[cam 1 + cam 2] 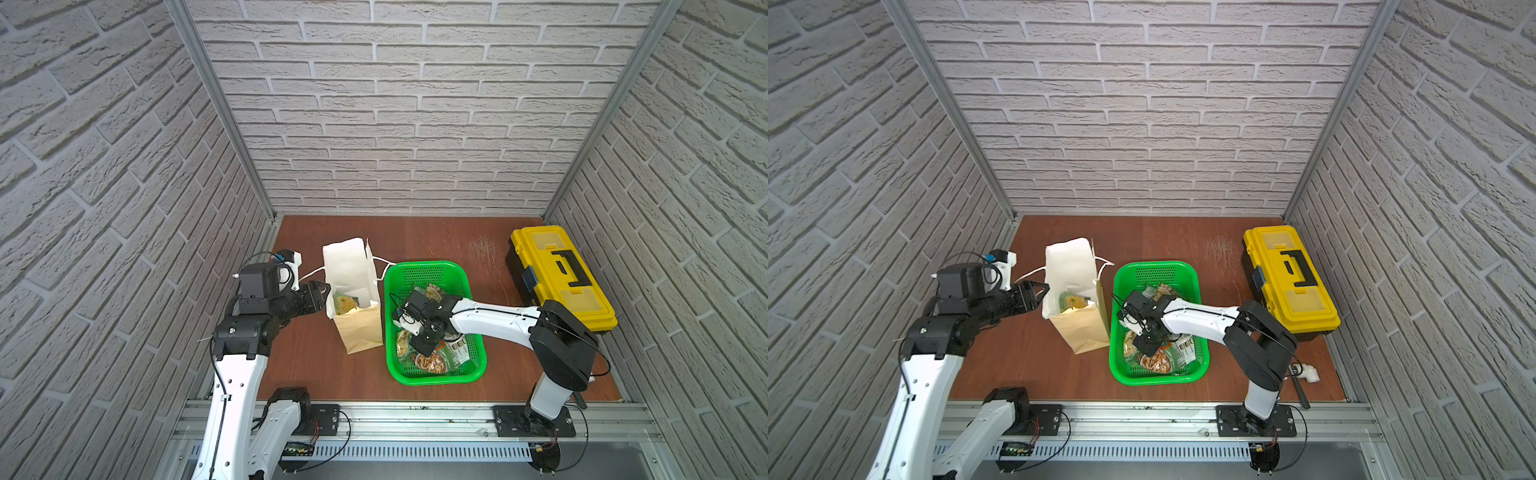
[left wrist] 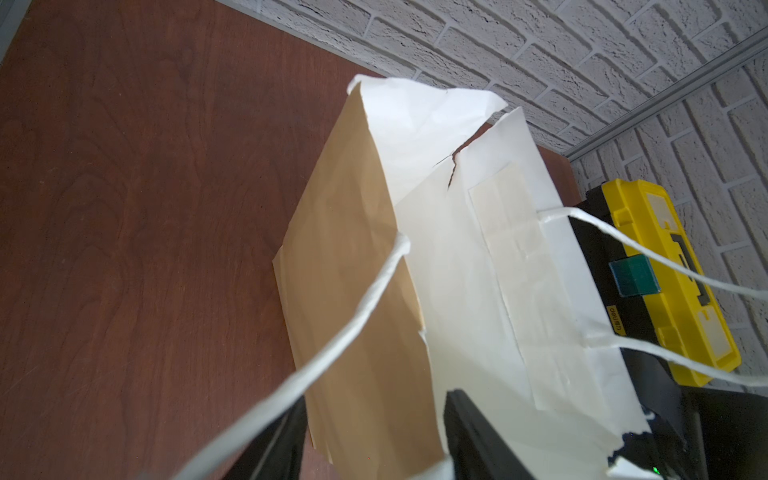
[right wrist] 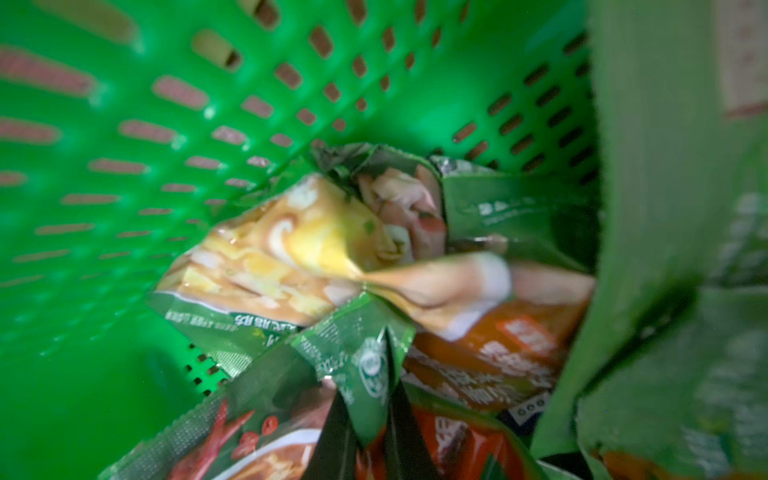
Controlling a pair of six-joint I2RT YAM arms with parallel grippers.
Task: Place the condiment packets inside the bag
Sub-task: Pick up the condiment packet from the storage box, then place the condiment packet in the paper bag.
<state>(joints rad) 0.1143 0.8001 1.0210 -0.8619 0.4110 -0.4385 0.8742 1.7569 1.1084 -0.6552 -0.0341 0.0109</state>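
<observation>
Mid-grab in the basket (image 1: 428,266), plenty left to move

Looks like the pickup step: right gripper (image 3: 368,395) pinched shut on the corner of a green condiment packet (image 3: 374,357), down among the other condiment packets (image 1: 432,361), with another already inside the bag (image 1: 361,328). Left gripper (image 2: 376,401) parked at the bag's rim, jaws apart either side of the paper wall. Next up, probably: lift clear without dragging neighbours, then swing over to the bag just beside. Brown wood-look table (image 1: 415,237), yellow toolbox (image 1: 561,274) off to the side, white brick walls (image 1: 395,104) all round.

Bag (image 2: 353,249) upright w/ torn rim; tool (image 2: 374,401) astride its wall.
</observation>
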